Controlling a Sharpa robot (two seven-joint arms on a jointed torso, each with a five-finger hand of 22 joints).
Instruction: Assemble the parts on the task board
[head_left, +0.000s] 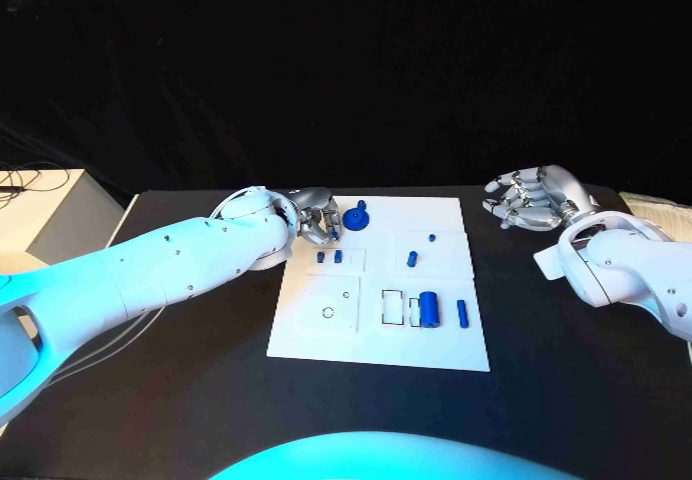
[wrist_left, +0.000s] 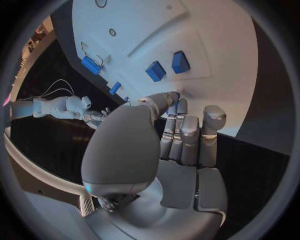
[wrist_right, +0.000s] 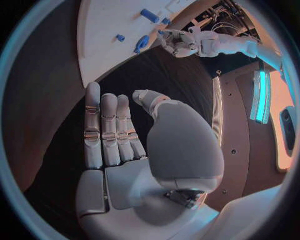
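On the black bench (head_left: 173, 400) I see the white task board (head_left: 375, 340) at centre, my left hand (head_left: 319, 219) at its 10 o'clock corner beside a round blue part (head_left: 356, 217), fingers (wrist_left: 181, 135) pressed together holding a small blue peg, my right hand (head_left: 537, 197) off at 2 o'clock, fingers (wrist_right: 109, 132) straight and empty.

The task board (head_left: 378, 340) lies in the middle of the frame on the table (head_left: 173, 400); small parts (head_left: 428, 306) lie on its right half.
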